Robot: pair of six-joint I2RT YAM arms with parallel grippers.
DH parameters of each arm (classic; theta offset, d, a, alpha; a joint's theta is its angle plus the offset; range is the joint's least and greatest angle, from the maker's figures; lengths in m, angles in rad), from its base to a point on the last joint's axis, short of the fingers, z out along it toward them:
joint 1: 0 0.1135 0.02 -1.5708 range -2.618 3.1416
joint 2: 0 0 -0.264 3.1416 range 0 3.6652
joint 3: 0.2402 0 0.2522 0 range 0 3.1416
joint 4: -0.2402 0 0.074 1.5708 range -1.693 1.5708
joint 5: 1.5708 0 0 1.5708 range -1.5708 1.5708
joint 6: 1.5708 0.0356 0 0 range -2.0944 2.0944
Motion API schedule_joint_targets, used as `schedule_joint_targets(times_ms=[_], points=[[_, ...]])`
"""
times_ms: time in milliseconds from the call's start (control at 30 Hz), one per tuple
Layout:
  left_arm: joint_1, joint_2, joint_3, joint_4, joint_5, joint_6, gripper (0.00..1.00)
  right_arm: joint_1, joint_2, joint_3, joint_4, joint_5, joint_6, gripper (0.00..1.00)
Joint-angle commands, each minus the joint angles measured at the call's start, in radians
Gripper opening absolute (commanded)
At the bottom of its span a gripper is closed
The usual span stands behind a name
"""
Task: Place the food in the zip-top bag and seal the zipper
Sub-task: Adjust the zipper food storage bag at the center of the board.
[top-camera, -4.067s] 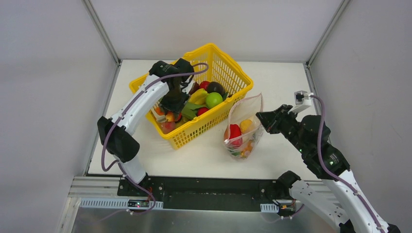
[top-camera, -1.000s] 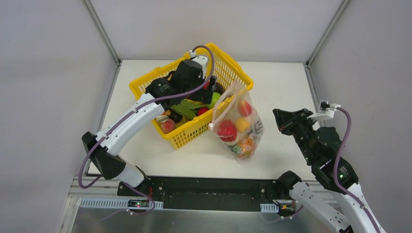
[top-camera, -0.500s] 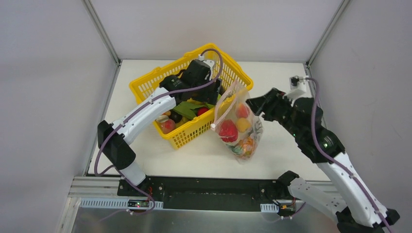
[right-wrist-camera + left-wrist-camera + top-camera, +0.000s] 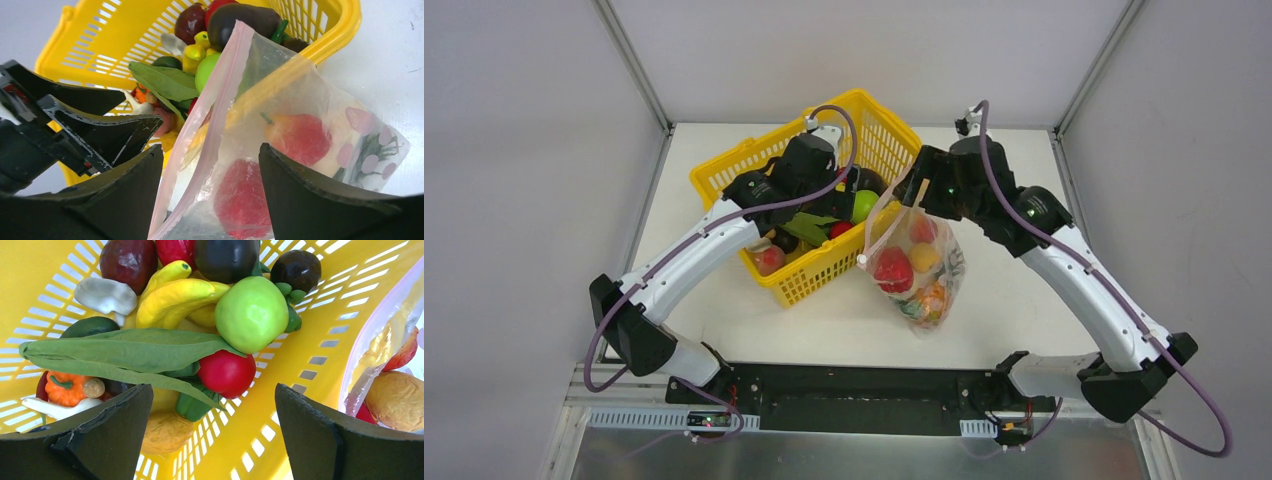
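Observation:
The zip-top bag (image 4: pixel 916 255) stands upright against the front right of the yellow basket (image 4: pixel 804 285), with red, orange and peach-coloured food inside it. More food fills the basket: a green apple (image 4: pixel 251 313), a red tomato (image 4: pixel 227 373), yellow bananas (image 4: pixel 175 295) and a long green leaf (image 4: pixel 125 347). My left gripper (image 4: pixel 212 435) hangs open over this pile, holding nothing. My right gripper (image 4: pixel 210 200) is open above the bag's top, its fingers on either side of the pinkish zipper (image 4: pixel 200 145) without touching it. The bag's mouth is parted.
The basket's right wall (image 4: pixel 320 335) lies directly against the bag (image 4: pixel 395 365). The left gripper's fingers (image 4: pixel 95 130) show close beside the right gripper. White walls enclose the white table (image 4: pixel 1014 300) on three sides.
My right arm swung in from the table's right side to above the bag's top, and its jaws opened. The left gripper moved across and up over the basket, turned and opened wider.

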State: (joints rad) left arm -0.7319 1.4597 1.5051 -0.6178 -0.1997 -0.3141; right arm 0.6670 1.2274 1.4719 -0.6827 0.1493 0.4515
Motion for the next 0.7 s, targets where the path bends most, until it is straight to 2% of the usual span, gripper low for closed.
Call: schedule_joint_targets(times_ms=[0,133,233,300,433,600,633,667], points=[[0.004,-0.038,-0.015,0.041,-0.038,-0.016,0.95,0.063,0.052,0.104,-0.115,0.11,-0.04,0.71],[0.005,-0.038,-0.021,0.045,-0.031,-0.015,0.95,0.109,0.087,0.131,-0.148,0.16,-0.05,0.63],[0.005,-0.041,-0.027,0.049,-0.029,-0.014,0.95,0.119,0.106,0.145,-0.196,0.207,-0.06,0.51],[0.006,-0.045,-0.031,0.05,-0.027,-0.014,0.95,0.124,0.098,0.142,-0.205,0.226,-0.06,0.42],[0.008,-0.043,-0.035,0.052,-0.026,-0.015,0.95,0.125,0.058,0.094,-0.177,0.231,-0.06,0.14],[0.009,-0.036,-0.033,0.05,-0.018,-0.018,0.95,0.126,0.016,0.051,-0.139,0.21,-0.069,0.11],[0.008,-0.034,-0.033,0.049,-0.017,-0.019,0.95,0.125,0.005,0.039,-0.126,0.208,-0.07,0.02],[0.008,-0.03,-0.026,0.049,-0.012,-0.019,0.95,0.126,-0.013,0.02,-0.105,0.201,-0.077,0.0]])
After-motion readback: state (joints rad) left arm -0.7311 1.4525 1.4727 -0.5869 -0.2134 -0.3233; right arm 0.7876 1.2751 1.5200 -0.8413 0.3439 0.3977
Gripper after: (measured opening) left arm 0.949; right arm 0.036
